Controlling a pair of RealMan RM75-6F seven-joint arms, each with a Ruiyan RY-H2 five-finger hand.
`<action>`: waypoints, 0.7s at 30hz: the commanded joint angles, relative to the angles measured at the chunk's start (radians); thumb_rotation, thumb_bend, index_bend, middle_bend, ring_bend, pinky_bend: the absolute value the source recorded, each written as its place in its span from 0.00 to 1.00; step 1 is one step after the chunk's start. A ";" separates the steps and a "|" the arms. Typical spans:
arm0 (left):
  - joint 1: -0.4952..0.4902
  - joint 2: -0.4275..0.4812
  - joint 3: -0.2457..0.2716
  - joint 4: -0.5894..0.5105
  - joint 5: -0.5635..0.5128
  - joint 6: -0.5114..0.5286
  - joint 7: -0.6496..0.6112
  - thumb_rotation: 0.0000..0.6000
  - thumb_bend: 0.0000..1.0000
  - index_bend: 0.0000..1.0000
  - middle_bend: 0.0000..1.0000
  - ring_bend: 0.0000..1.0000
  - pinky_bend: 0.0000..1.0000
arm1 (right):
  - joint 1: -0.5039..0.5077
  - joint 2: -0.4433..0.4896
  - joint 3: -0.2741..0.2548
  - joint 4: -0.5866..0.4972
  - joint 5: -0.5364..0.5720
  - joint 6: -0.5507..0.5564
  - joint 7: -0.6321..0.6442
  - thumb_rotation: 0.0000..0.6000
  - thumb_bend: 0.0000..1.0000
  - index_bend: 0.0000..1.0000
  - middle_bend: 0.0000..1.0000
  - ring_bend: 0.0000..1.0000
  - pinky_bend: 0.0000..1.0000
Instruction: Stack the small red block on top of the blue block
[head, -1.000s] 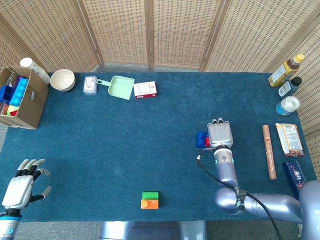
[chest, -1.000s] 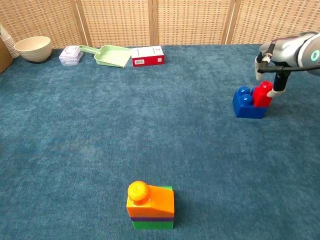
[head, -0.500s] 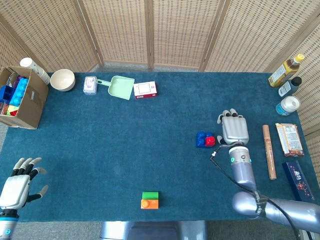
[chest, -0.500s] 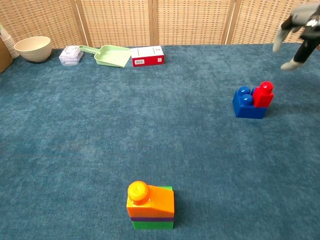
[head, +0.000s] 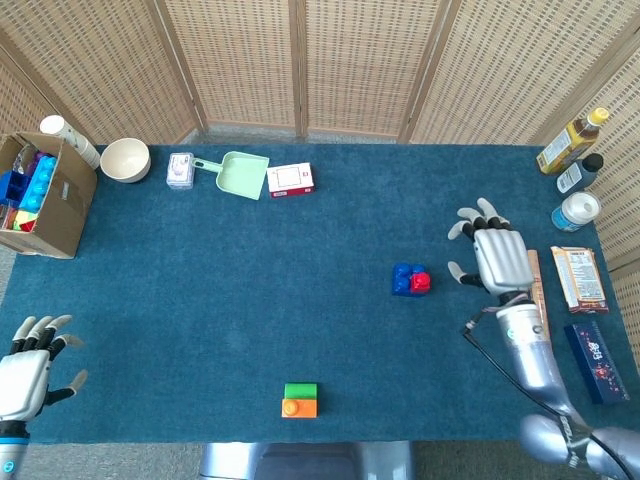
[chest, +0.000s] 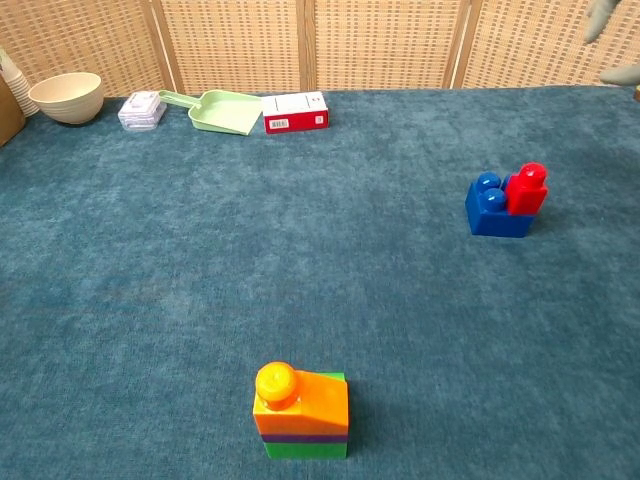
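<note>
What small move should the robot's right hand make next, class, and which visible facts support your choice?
Probably just draw the right hand further back to rest, with no new grasp. The small red block already sits on the blue block, on its right half, and the hand is open, fingers spread, well clear to the stack's right. The left hand holds nothing, near the table's edge.

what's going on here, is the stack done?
Looks done. The red block sits on the right half of the blue block, and nothing is touching either. The right hand is open, off to the right of the stack, fingers spread. The left hand is open at the table's near left corner, holding nothing.
</note>
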 joint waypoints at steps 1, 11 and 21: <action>0.004 0.009 -0.004 -0.010 -0.016 -0.005 0.005 1.00 0.33 0.41 0.19 0.13 0.00 | -0.098 0.027 -0.086 0.094 -0.198 0.049 0.127 1.00 0.27 0.42 0.25 0.07 0.20; 0.014 0.038 -0.004 -0.053 -0.048 -0.013 0.020 1.00 0.33 0.40 0.20 0.13 0.00 | -0.252 0.002 -0.157 0.204 -0.298 0.196 0.123 1.00 0.27 0.42 0.25 0.05 0.19; 0.058 0.051 0.019 -0.076 -0.041 0.038 0.036 1.00 0.33 0.40 0.20 0.14 0.00 | -0.404 0.032 -0.178 0.121 -0.226 0.307 -0.003 1.00 0.27 0.42 0.25 0.05 0.19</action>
